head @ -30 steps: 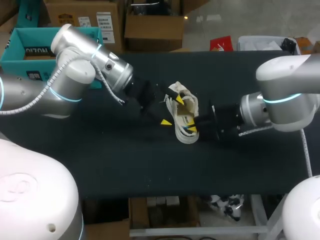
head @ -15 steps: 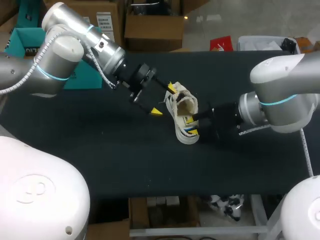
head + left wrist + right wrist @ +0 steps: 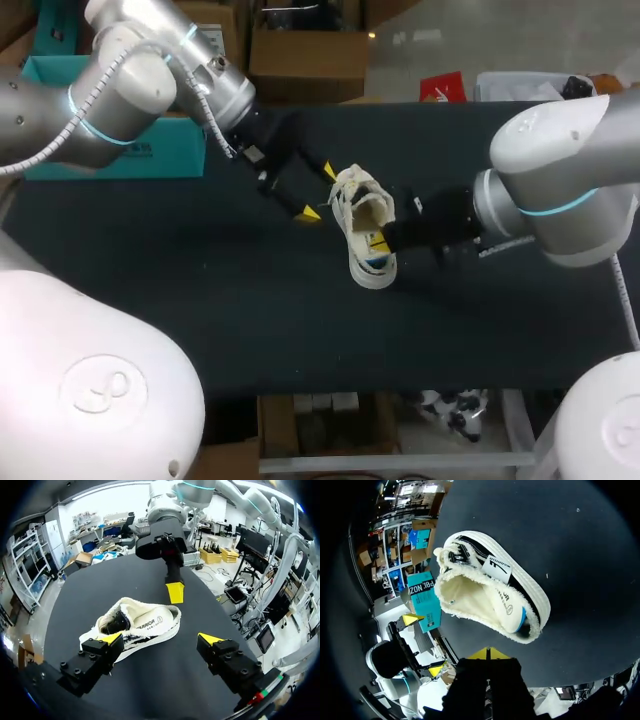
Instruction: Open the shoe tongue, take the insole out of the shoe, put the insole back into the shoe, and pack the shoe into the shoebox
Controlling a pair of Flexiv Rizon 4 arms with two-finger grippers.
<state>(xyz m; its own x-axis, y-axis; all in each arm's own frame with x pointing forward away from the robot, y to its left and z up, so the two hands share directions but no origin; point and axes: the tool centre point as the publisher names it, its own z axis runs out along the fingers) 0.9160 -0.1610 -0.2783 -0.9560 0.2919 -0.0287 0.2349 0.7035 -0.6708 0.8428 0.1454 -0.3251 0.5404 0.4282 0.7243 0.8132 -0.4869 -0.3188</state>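
The shoe [image 3: 145, 625] is a low white sneaker with a thick, smooth rubber sole, black side panels, white laces and a woolly cream lining that curls out over the collar; a small blue patch shows inside the heel; it rests on its sole near the middle of the table [image 3: 250, 320], whose top is matte black and flat; the shoebox [image 3: 150, 162], teal cardboard with straight edges, sits at the table's far left corner, well apart from the shoe and partly hidden behind the left arm [image 3: 130, 90].

That arm, silver and rounded, comes in from the far left corner and slants down towards the shoe; the left gripper [image 3: 160, 639] hangs over the table with its blocky black fingers spread wide and nothing between them; the shoe lies ahead of it, its side just beyond one yellow tip, the other tip over bare table.

The right arm [image 3: 560, 190] reaches in from the right, its wrist roughly level and pointing at the shoe; the right gripper [image 3: 488, 653] has its two yellow tips pressed together into one wedge, holding nothing; it sits just beside the heel collar, perhaps brushing the fleece, though contact is not plain.
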